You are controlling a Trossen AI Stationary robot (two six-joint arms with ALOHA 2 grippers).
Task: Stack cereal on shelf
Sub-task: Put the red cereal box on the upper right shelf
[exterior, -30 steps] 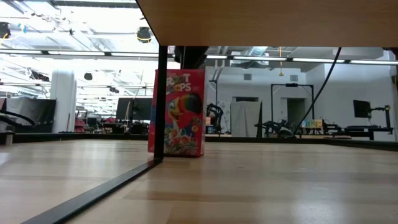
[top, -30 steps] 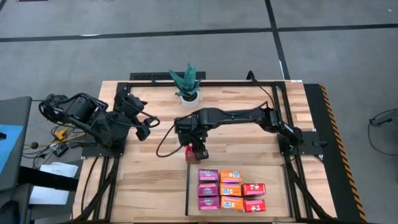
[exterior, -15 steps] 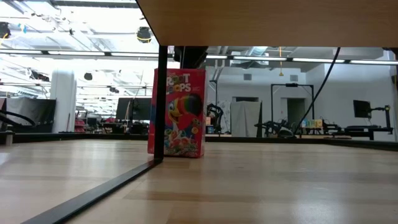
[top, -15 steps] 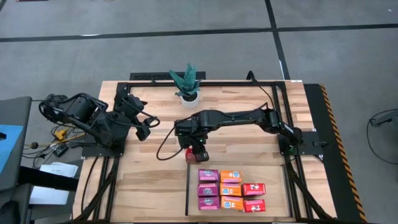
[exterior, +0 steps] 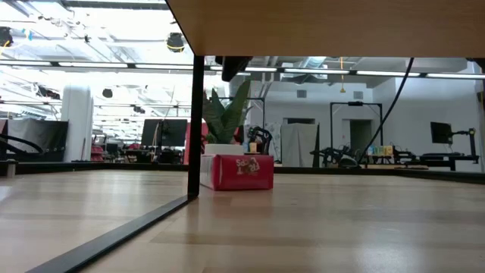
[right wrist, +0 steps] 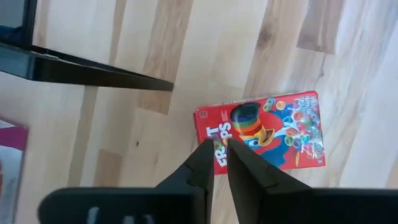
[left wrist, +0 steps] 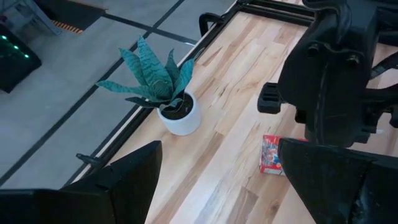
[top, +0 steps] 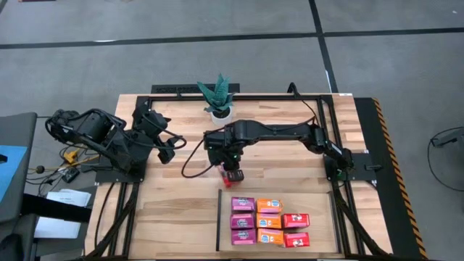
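My right claw (right wrist: 216, 163) is hovering over a red cereal box (right wrist: 261, 132), fingers nearly together and gripping nothing. The box is lying flat on the table (top: 174, 203) (printed front up), just beyond the shelf (top: 319, 232) edge. My left claw (top: 168, 145) is waiting wide open, well apart.

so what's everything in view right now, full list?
small magenta-purple cardboard cereal boxes: three, one column on the shelf
small orange cardboard cereal boxes: three, the middle column
small red cardboard cereal boxes: two on the shelf; a third flat on the tabletop, off the shelf
light wood shelf panel: one, black-edged, near right
potted green plant: one, white pot, far edge
slatted wooden tabletop: one
left gripper: jaws open, parked left
right gripper: over the flat red box
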